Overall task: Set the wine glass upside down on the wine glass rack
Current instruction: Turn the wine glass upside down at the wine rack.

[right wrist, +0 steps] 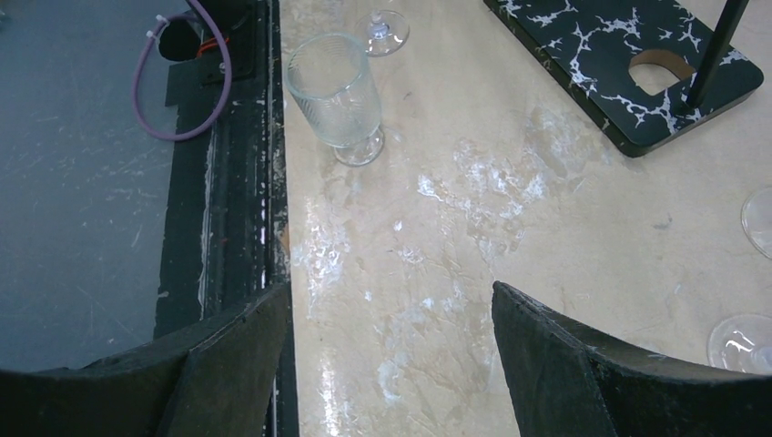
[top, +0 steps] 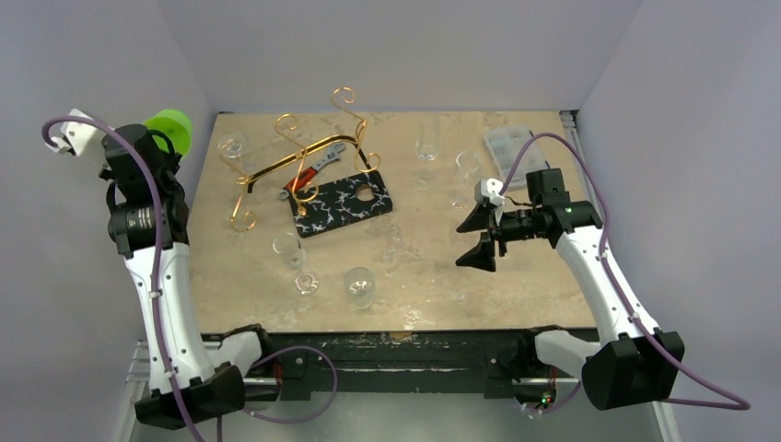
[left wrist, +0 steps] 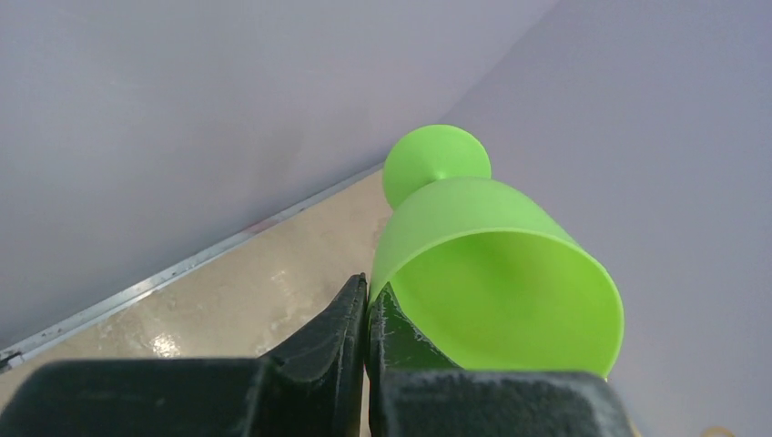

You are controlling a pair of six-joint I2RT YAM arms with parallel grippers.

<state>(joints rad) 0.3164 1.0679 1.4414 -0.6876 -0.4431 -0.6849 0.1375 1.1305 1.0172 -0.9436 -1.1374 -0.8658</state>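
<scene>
At ten o'clock in the top view, the green wine glass [top: 170,129] is half hidden behind the left arm [top: 138,198]. The left hand [left wrist: 369,299] is hidden there too, and the bottom edge of its own wrist view cuts its fingers. In the right wrist view, the edge cuts two clear glass pieces [right wrist: 742,344] at three to four o'clock, and the black board [right wrist: 628,55] at one o'clock.

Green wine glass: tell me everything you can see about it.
The green wine glass is opaque, bright lime and matte, and looks like plastic. It has a wide bowl, a short thick stem and a round foot. It is empty and looks undamaged. It lies tilted roughly on its side, with the mouth toward the left wrist camera and the foot pointing away. It is held off the table near the far-left corner. Only the left gripper touches it, pinching the rim wall with one finger inside and one outside.
</scene>
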